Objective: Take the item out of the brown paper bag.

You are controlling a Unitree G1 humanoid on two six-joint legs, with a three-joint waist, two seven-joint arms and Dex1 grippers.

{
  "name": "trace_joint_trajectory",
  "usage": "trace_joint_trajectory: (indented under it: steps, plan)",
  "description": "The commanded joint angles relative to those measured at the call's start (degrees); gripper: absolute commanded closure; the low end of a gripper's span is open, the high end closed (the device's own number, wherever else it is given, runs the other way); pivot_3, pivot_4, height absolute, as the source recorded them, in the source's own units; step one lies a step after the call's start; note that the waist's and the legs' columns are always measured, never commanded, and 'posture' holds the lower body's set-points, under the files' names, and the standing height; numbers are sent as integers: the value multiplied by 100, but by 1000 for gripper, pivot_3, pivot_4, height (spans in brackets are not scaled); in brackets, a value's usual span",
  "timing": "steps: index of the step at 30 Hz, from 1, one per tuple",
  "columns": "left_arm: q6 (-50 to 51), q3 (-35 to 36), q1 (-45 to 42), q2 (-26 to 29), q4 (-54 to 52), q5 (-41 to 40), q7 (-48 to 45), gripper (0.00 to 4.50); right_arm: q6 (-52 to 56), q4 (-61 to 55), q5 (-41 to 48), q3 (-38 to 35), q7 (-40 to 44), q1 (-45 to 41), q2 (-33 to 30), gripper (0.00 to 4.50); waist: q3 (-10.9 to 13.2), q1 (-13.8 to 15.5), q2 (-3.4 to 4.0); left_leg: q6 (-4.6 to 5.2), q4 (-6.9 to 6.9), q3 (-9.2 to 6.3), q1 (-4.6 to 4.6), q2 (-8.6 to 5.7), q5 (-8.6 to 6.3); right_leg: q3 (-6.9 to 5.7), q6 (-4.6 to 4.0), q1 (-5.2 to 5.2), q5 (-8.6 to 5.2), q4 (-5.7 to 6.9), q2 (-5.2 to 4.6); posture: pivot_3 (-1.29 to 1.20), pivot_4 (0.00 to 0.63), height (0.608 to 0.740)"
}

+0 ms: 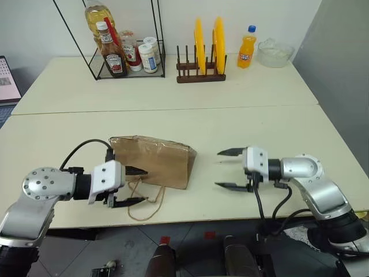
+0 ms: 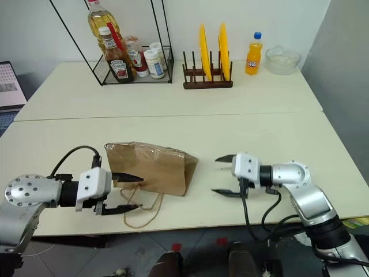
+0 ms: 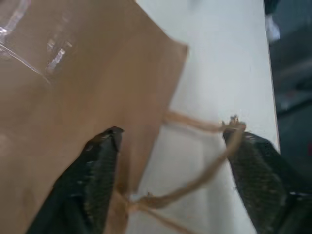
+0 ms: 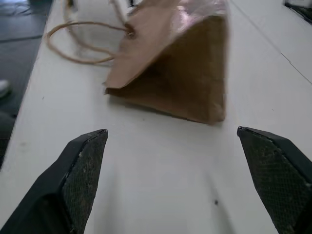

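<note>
The brown paper bag [image 1: 154,160] lies on its side near the table's front edge, its tan string handles [image 1: 145,205] looped toward that edge. The item is hidden from view. My left gripper [image 1: 134,186] is open at the bag's left front corner, one finger [image 3: 100,170] over the paper and the other finger [image 3: 258,180] beside the string handle [image 3: 204,170]. My right gripper [image 1: 230,168] stands open a short way to the right of the bag, pointing at its end [image 4: 185,83], with nothing between its fingers.
At the back stand a wire rack [image 1: 124,63] with ketchup and oil bottles, a wooden plate rack [image 1: 200,72] with yellow plates, an orange soda bottle [image 1: 247,47] and a glass bowl [image 1: 275,53]. The table's front edge [image 1: 190,218] runs just beyond the handles.
</note>
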Motion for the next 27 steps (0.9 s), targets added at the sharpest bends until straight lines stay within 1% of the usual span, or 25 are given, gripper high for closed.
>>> trace_joint_trajectory:
  steps: [1, 5, 8, 12, 15, 18, 22, 27]
  plan:
    - [782, 207, -276, -53, -80, -472, 357, 2149, -1878, 544, -581, 236, 25, -147, 137, 0, 0, -5, -1, 0, 0, 0, 3, 0, 0, 0, 0, 1, 0, 2, 0, 0, 150, 740]
    - [1695, 338, -585, -225, -40, -1026, 794, 3525, -3712, 1570, -1354, 572, -392, -512, 495, 0, 0, -31, -1, -1, 0, 0, 11, 0, 1, 1, 0, 2, 0, 9, 0, 0, 150, 740]
    - [2164, 417, -736, -313, -58, -1302, 1060, 4461, -4701, 2210, -1793, 760, -723, -772, 694, 0, 0, -28, -1, -3, 0, 0, 12, 0, 2, 1, 0, 2, 0, 9, 0, 0, 150, 740]
    - [2863, 569, -1065, -562, -33, -1647, 1731, 4488, -6190, 3086, -2856, 930, -1662, -1145, 1046, 0, -1, -27, -2, -16, 0, -1, 12, 0, 9, 1, -1, 2, 0, 9, 0, 0, 150, 740]
    - [3179, 678, -1174, -694, -71, -1866, 2020, 4488, -6808, 3484, -3390, 943, -2255, -1289, 1186, 0, -1, -28, -2, -29, -1, -1, 14, 0, 17, 2, -1, 3, 0, 9, 0, 0, 150, 740]
    - [3450, 830, -1296, -875, -34, -2086, 2357, 4488, -7319, 3803, -4137, 910, -2950, -1451, 1342, 0, -1, -28, -3, -34, -2, -1, 14, 0, 19, 2, -1, 3, 0, 9, 0, 0, 150, 740]
    - [3624, 878, -1264, -978, -144, -2259, 2542, 4488, -7441, 3975, -5226, 935, -3949, -1651, 1549, 0, -3, -42, -5, -44, -3, -2, 20, 0, 25, 4, -1, 3, 1, 13, 1, 0, 150, 740]
    - [3678, 903, -1285, -1035, -139, -2363, 2689, 4488, -6602, 4003, -6714, 1449, -5180, -1959, 1886, 0, -10, -62, -17, -49, -6, -2, 30, 0, 28, 8, -3, 3, 1, 21, 3, 0, 150, 740]
